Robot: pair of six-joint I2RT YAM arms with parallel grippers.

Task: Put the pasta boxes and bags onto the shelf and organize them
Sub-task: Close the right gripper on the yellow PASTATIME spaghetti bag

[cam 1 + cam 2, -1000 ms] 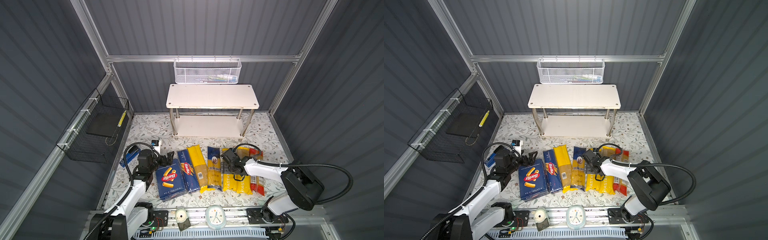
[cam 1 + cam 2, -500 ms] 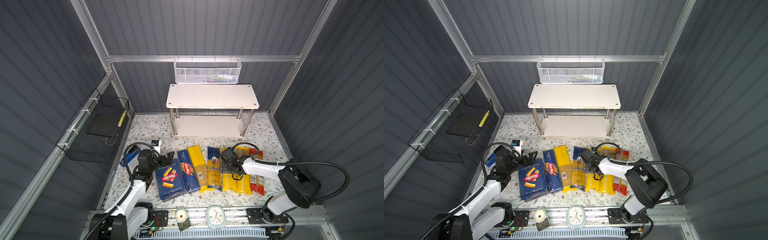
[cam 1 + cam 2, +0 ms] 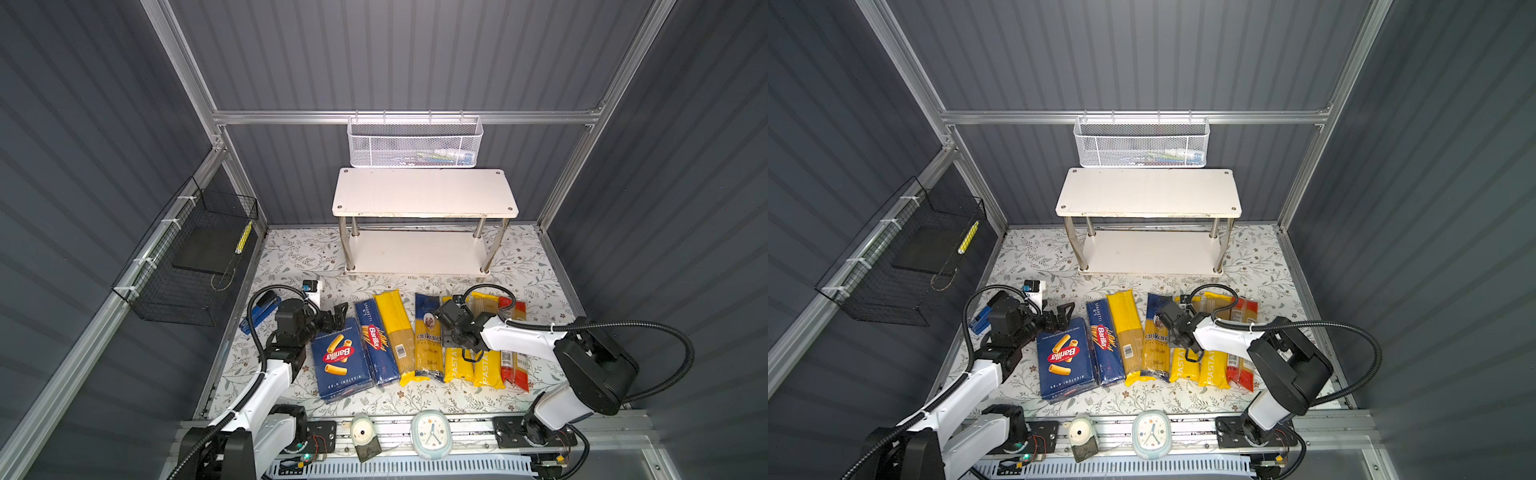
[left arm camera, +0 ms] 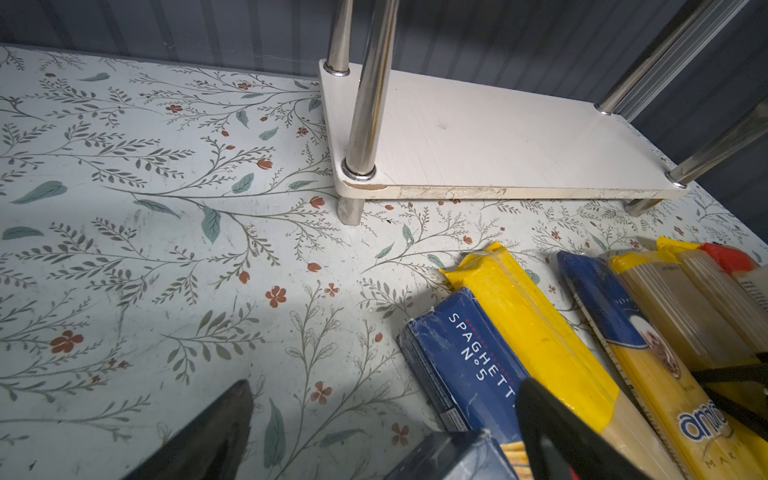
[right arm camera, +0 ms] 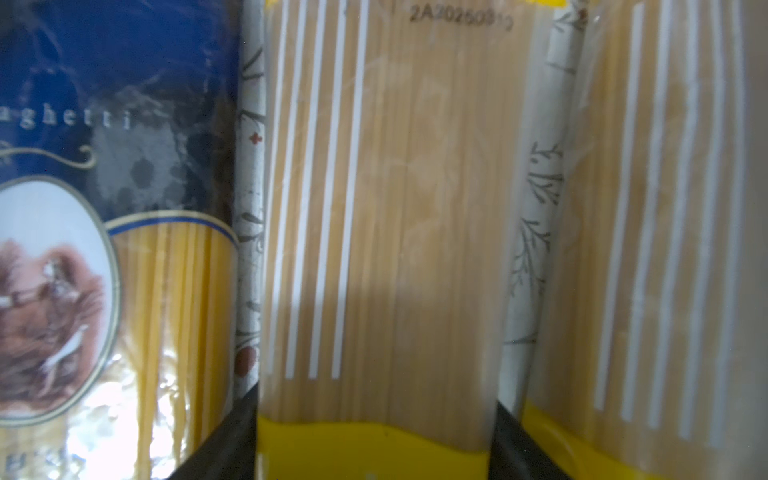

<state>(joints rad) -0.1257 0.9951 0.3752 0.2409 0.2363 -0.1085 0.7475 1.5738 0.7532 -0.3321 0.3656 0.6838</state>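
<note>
7 packages lie side by side in 1 row on the floral mat (image 3: 291,257), all flat. They are well in front of the shelf (image 3: 424,193), which stands against the back wall.

From the left arm's side the row runs:
- rigatoni box (image 3: 341,357)
- spaghetti box (image 3: 374,343)
- plain yellow bag (image 3: 395,328)
- ankara bag (image 3: 428,345)
- first PASTATIME bag (image 3: 457,365)
- second PASTATIME bag (image 3: 488,370)
- red bag (image 3: 515,361)

The right gripper (image 5: 374,440) is down on the first PASTATIME bag. In the right wrist view its 2 black fingers (image 5: 232,440) stand in the gaps on either side of that bag, at its edges. Whether they squeeze it cannot be told.

The left gripper (image 3: 336,318) hangs at the far end of the rigatoni box, its jaws spread wide, holding nothing.
</note>
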